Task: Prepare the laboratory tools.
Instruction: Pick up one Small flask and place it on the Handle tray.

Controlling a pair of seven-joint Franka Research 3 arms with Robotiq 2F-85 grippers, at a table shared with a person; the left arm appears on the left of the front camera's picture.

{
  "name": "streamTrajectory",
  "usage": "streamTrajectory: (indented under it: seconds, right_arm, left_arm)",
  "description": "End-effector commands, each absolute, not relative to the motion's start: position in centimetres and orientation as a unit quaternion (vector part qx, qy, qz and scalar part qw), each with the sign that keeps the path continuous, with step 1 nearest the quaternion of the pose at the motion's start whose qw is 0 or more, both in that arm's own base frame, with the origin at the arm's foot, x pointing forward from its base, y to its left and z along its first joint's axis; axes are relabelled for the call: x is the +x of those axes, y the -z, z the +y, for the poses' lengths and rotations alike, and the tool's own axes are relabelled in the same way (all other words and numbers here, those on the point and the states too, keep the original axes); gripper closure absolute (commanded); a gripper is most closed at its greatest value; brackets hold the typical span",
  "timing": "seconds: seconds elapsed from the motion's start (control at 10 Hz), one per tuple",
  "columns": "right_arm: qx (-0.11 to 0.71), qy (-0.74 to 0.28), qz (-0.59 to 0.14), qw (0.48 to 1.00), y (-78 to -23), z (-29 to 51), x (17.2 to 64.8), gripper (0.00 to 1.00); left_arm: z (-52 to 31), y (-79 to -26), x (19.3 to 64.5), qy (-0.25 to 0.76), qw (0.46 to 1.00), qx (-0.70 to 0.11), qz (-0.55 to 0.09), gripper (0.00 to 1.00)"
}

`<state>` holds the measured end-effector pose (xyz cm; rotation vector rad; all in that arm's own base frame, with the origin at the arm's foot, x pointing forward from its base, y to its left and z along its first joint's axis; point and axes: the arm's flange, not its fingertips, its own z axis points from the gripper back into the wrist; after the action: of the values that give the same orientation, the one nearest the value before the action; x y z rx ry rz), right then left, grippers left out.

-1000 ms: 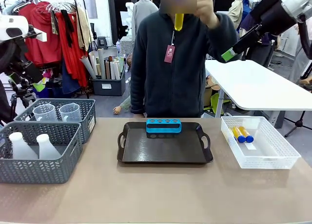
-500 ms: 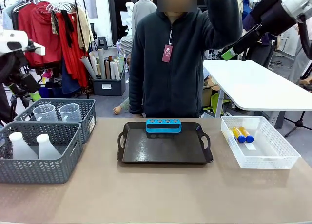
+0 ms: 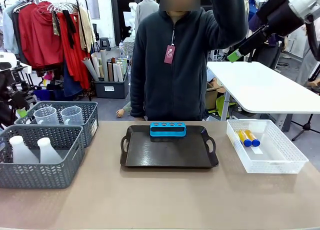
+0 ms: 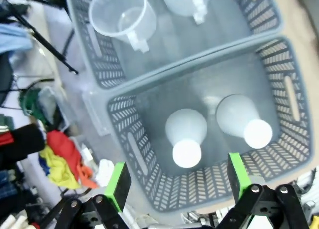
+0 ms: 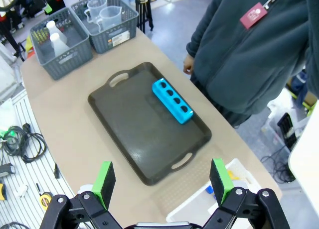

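Observation:
My left gripper hangs open above the nearer grey mesh basket, over two translucent white conical flasks. Two clear handled beakers stand in the basket beyond. In the front view the flasks and beakers sit at the left. A blue four-hole rack lies on the far side of a dark tray. Blue-capped tubes of orange liquid lie in the white lattice bin. My right gripper is open, high above the tray and rack.
A person in a dark fleece stands behind the tray with one arm raised, the hand out of frame. The two grey baskets fill the table's left side and the lattice bin the right. Bare tabletop lies in front of the tray.
The person's hand, which held a yellow-orange tube near the face, has risen out of frame. My left arm has dropped lower and further left over the baskets. The right arm is still.

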<state>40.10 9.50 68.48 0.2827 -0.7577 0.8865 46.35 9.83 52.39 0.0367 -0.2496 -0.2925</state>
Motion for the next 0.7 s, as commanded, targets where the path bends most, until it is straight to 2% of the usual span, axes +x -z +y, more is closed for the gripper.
streamTrajectory:
  seconds: [0.0, 0.6]
  right_arm:
    - [0.133, -0.418, -0.357, 0.825, -68.6, 9.5, 40.0, 0.0]
    - [0.133, -0.418, -0.357, 0.825, -68.6, 9.5, 40.0, 0.0]
  left_arm:
    - [10.2, -50.6, 46.0, 0.134, 0.985, 0.019, -0.11, 0.0]
    - [11.2, -45.0, 46.6, 0.095, 0.993, 0.014, -0.067, 0.0]
